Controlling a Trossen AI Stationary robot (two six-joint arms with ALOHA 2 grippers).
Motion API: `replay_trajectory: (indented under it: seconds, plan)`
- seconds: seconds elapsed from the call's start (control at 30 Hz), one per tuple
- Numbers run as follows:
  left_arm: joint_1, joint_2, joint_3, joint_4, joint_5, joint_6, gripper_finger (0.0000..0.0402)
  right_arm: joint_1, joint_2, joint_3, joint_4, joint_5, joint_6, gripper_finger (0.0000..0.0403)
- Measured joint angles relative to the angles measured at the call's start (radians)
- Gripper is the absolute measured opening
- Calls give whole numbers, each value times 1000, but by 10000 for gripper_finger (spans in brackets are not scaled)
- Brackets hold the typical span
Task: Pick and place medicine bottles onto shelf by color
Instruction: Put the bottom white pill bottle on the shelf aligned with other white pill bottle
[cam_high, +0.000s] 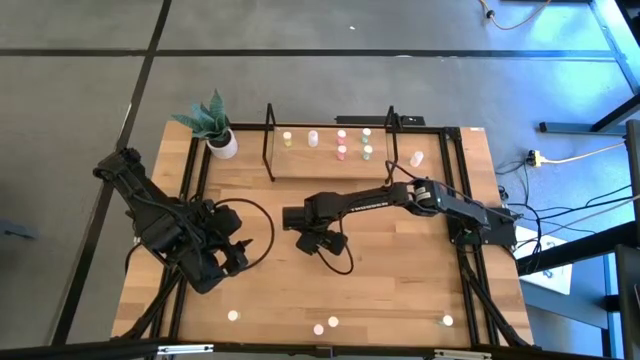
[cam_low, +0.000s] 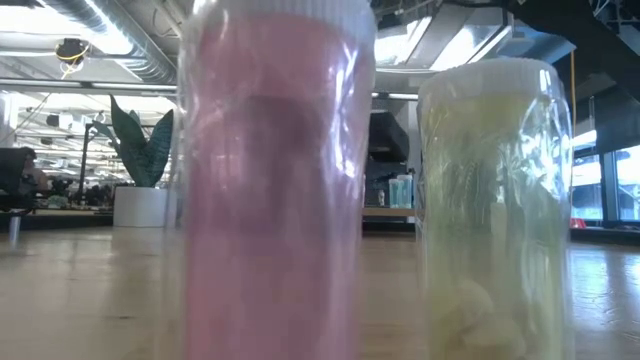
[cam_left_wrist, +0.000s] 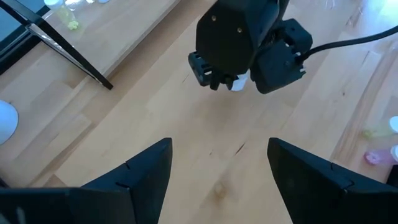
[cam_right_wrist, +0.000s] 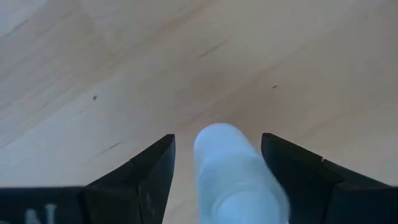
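Observation:
My right gripper (cam_high: 322, 243) (cam_right_wrist: 217, 152) is over the middle of the table, its fingers pointing down on either side of a white medicine bottle (cam_right_wrist: 231, 177). The bottle also shows under that gripper in the left wrist view (cam_left_wrist: 238, 83). My left gripper (cam_high: 236, 257) (cam_left_wrist: 221, 158) waits open and empty to the left of it. The shelf (cam_high: 330, 160) stands at the far edge with several bottles (cam_high: 342, 152) on its board. More bottles stand near the front edge, among them a pink one (cam_low: 270, 180) and a yellowish one (cam_low: 495, 200). My right gripper has the white bottle's body (cam_right_wrist: 249, 168) between its two fingers, which come from above and lie along the bottle. A strip of table shows between one finger (cam_right_wrist: 152, 171) and the bottle. The other finger (cam_right_wrist: 292, 171) meets its outline; whether it touches, I cannot tell.
A white plant pot (cam_high: 224, 146) stands at the far left beside the shelf. One bottle (cam_high: 417, 158) lies right of the shelf. Loose bottles (cam_high: 233, 316) (cam_high: 326, 325) (cam_high: 447, 321) stand along the near edge. Black frame rails (cam_high: 455, 200) run along the table's sides.

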Motion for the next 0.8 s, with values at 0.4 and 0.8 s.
replay_trajectory:
  seconds: [0.4,0.8]
  plan:
    - [0,0,0,0,0,0,257,0,0,0,41,114,3,240]
    - [0,0,0,0,0,0,257,0,0,1,40,109,61,146]
